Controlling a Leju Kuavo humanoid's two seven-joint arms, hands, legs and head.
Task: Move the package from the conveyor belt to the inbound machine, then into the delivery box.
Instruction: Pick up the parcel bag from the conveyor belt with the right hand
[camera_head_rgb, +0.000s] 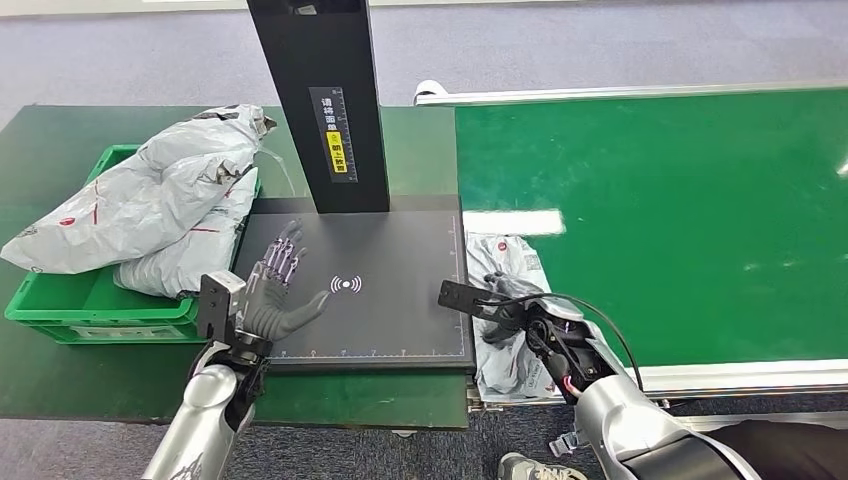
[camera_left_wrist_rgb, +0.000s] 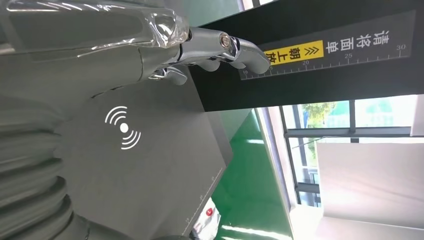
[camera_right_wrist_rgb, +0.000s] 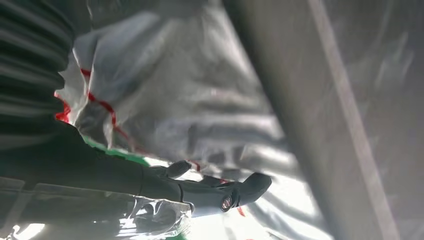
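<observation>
One grey package (camera_head_rgb: 508, 300) lengthwise along the belt edge, right hand (camera_head_rgb: 512, 305) gripping it, left hand (camera_head_rgb: 280, 290) spread, empty.

Green conveyor belt (camera_head_rgb: 680, 220), grey red-marked package (camera_head_rgb: 505, 262), black inbound machine (camera_head_rgb: 400, 300), green delivery box (camera_head_rgb: 60, 305)

A dark green table (camera_head_rgb: 60, 150) carries the equipment, standing on a grey carpeted floor (camera_head_rgb: 600, 45). A shoe (camera_head_rgb: 525, 468) shows on the floor below the table's near edge. Through the left wrist view, windows (camera_left_wrist_rgb: 350, 120) appear.
</observation>
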